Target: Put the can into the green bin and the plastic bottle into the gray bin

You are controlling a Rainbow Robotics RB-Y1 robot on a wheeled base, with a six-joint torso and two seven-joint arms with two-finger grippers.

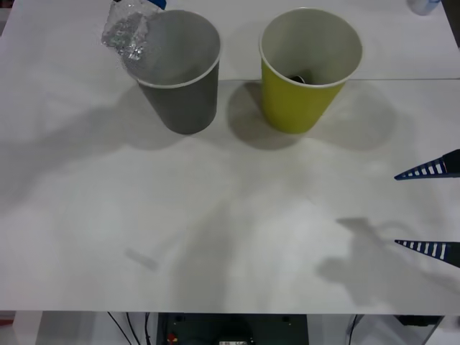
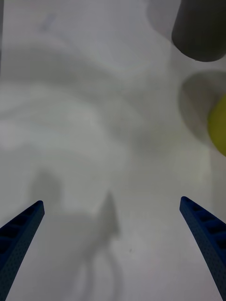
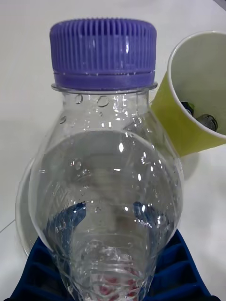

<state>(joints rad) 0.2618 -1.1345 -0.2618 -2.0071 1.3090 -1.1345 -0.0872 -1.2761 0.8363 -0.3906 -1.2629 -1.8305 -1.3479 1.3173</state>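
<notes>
The plastic bottle [image 1: 128,32] is up in the air over the far left rim of the gray bin [image 1: 181,79], its clear dented body overlapping the cup's white rim in the front view. In the left wrist view the bottle [image 3: 106,188] sits between the blue ribbed fingers [image 3: 70,221] of the left gripper [image 3: 107,263], which clamp its lower body; the purple-blue cap [image 3: 103,52] points away from the wrist, and drops of water cling inside the clear wall. Part of the gray bin's white rim [image 3: 21,211] shows behind the bottle.

Just beside the gray bin, on its right, the green bin [image 1: 305,72] stands upright on the white table [image 1: 215,237], the two cups near each other but not touching. Something dark and shiny lies at the bottom of the green bin [image 3: 197,94]; I cannot tell for certain what it is.

The right gripper [image 1: 431,210] hangs over the table's right edge, well apart from both cups, its two blue fingers spread wide with nothing between them. From its wrist camera the fingertips [image 2: 28,218] sit at the two corners, with bare table between, the gray bin [image 2: 200,30] and a sliver of the green bin [image 2: 219,124] farther off.
</notes>
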